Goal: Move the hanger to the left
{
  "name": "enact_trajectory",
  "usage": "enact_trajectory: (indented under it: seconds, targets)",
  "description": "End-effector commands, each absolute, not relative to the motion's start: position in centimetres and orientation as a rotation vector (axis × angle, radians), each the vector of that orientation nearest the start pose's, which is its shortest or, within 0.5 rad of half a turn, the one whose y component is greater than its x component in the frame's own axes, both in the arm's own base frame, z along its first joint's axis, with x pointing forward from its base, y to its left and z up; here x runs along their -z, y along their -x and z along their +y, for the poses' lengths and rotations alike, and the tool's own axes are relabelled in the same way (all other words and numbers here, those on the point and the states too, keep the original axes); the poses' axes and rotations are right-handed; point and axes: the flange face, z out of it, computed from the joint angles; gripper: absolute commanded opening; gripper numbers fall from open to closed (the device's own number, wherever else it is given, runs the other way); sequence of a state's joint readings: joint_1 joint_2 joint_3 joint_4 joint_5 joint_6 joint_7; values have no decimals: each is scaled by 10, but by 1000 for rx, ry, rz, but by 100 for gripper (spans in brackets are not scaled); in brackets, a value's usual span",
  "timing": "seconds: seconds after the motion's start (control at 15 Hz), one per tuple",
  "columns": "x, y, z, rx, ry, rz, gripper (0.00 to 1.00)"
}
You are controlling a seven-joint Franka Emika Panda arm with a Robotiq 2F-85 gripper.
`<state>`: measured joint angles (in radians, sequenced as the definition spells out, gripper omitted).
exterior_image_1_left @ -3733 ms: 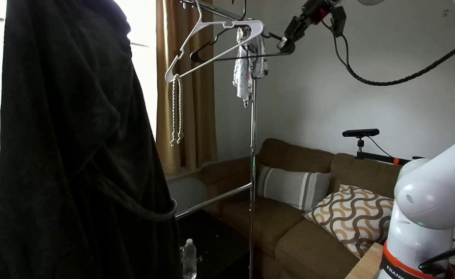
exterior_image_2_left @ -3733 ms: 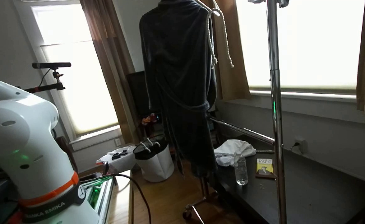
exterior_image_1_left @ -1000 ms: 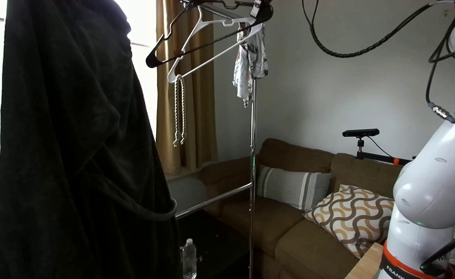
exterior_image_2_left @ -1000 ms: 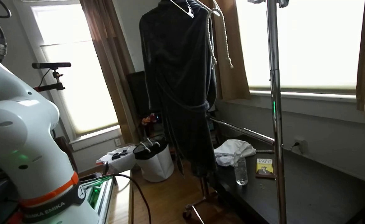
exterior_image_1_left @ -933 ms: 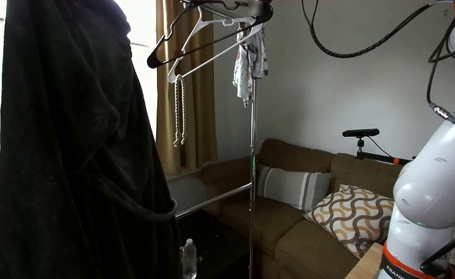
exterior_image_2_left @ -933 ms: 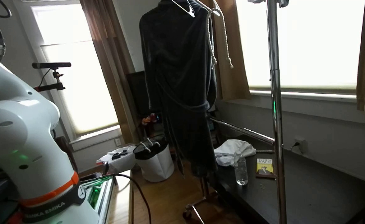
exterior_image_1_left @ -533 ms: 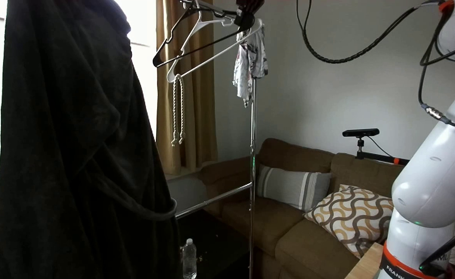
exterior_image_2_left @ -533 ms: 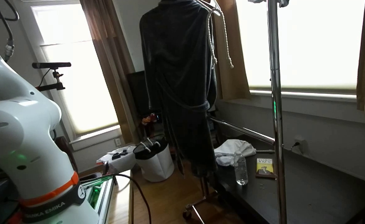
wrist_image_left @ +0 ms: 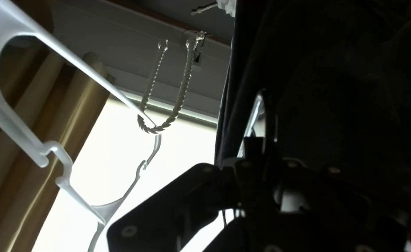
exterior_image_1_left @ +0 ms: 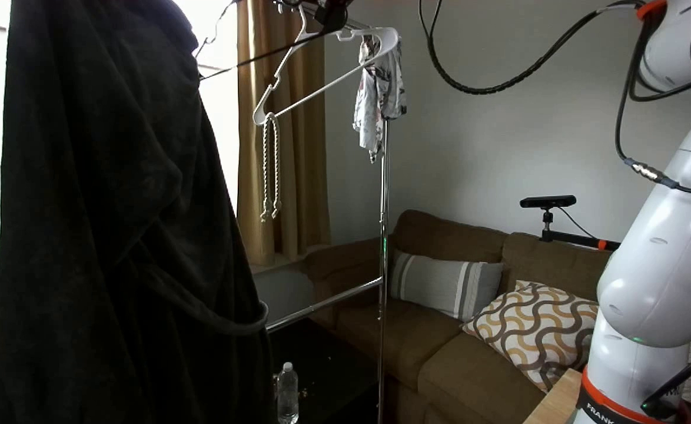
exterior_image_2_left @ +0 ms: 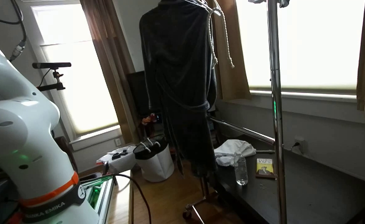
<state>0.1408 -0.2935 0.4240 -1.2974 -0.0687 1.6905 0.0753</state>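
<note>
Okay, I've got the gripper (exterior_image_1_left: 326, 15) clamped on one end of the black hanger (exterior_image_1_left: 269, 54), probably to leave its top free for the rack (exterior_image_1_left: 385, 176). In an exterior view it's mostly left of the white hanger (exterior_image_1_left: 322, 90), high over an edge of the bench (exterior_image_2_left: 325, 186), I think.
</note>
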Motion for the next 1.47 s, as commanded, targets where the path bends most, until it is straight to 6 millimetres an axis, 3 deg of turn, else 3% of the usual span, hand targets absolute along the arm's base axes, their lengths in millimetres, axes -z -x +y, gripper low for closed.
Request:
enact_trajectory:
  seconds: [0.0,0.27,0.47,0.67,0.73,0.87,1.0,1.4]
  targets:
    - [-903,-315,293,1102,2816,-766,2]
    - [-881,-346,309,967,2835,-781,2]
    - [-873,-372,303,1029,2943,-643,2]
    - [-864,-386,305,981,3013,-640,2]
    - [-859,-384,308,902,3023,-701,31]
    - [-864,-374,311,865,3018,-728,37]
    - [-878,-356,307,918,2986,-710,52]
    - [-935,-283,265,1204,2844,-451,99]
